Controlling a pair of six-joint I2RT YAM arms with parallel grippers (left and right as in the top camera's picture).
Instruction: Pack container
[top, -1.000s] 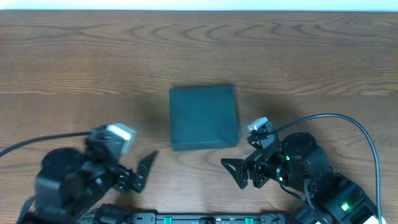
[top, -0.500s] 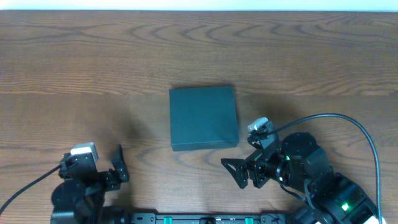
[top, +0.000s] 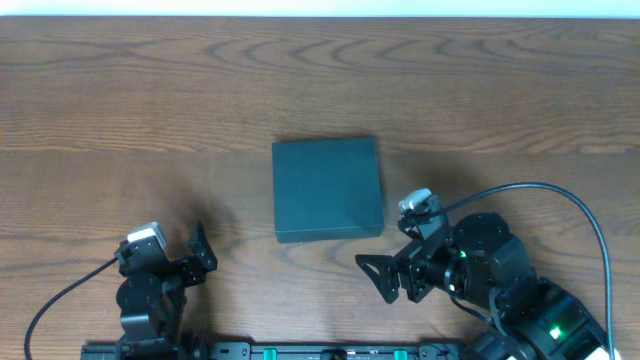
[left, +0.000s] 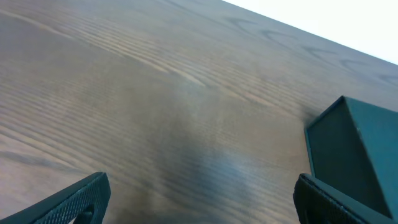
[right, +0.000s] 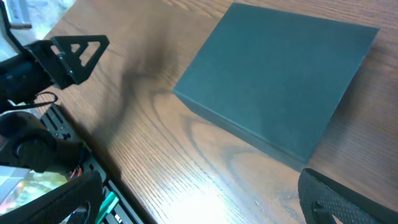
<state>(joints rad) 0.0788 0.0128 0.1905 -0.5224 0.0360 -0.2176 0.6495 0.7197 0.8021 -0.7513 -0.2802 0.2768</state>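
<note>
The container (top: 328, 188) is a dark teal box with its lid shut, flat on the wooden table near the middle. It also shows in the left wrist view (left: 354, 149) at the right and in the right wrist view (right: 280, 87) at the upper right. My left gripper (top: 200, 255) is open and empty at the front left, well apart from the box; its jaws (left: 199, 199) frame bare wood. My right gripper (top: 385, 275) is open and empty just in front of the box's front right corner; its jaws (right: 199, 199) hold nothing. No snack packets are in view.
A black mounting rail (top: 330, 350) runs along the table's front edge between the arm bases. A black cable (top: 560, 195) loops from the right arm. The left arm's finger (right: 78, 53) shows in the right wrist view. The table's far edge (top: 320, 17) is at the top.
My left arm has pulled back from beside the box toward the front left edge, and its gripper now points up the table. The right arm and the box have not moved.
</note>
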